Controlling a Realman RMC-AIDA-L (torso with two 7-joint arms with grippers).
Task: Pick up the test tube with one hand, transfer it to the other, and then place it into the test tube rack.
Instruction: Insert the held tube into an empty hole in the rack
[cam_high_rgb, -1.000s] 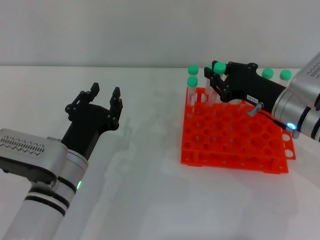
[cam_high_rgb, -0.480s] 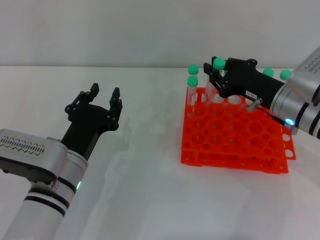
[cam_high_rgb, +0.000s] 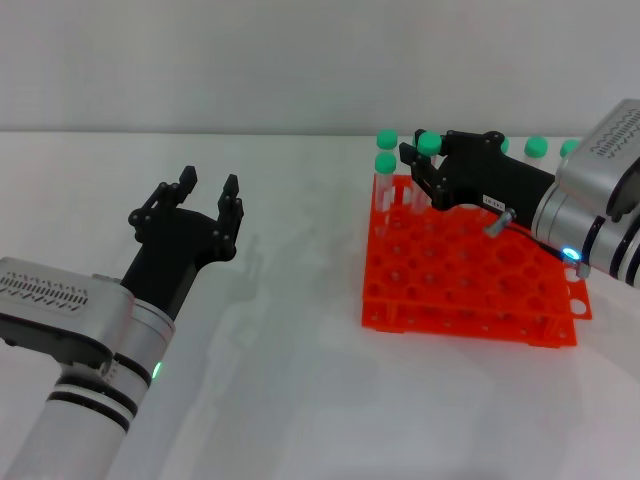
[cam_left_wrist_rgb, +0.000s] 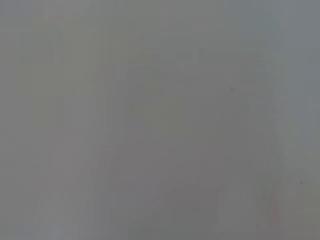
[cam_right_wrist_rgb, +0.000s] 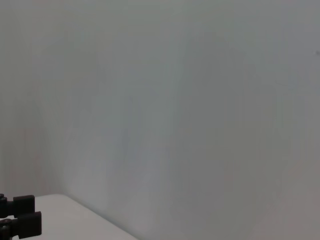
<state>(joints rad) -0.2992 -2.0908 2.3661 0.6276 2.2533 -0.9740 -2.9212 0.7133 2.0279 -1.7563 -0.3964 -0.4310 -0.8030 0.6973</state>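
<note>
- the right gripper is reaching in from the right edge of the desk, extended over the back left part of the test tube rack.
- its fingers are pinching the test tube just under the green cap, holding it above the rack's back row.
- compared with the earlier frames, this gripper and the tube are sitting slightly further left and lower over the rack; the wrist is sitting slightly lower.
- the left gripper is hovering over the left half of the desk, well apart from the rack, fingers spread and holding nothing; its pose is matching the earlier frames.
- other capped tubes are standing in the rack's back row, unchanged.
- the rack is sitting near the back right corner of the desk.
- the right wrist view is showing two dark finger tips at one corner; the left wrist view is showing only a blank grey field.
</note>
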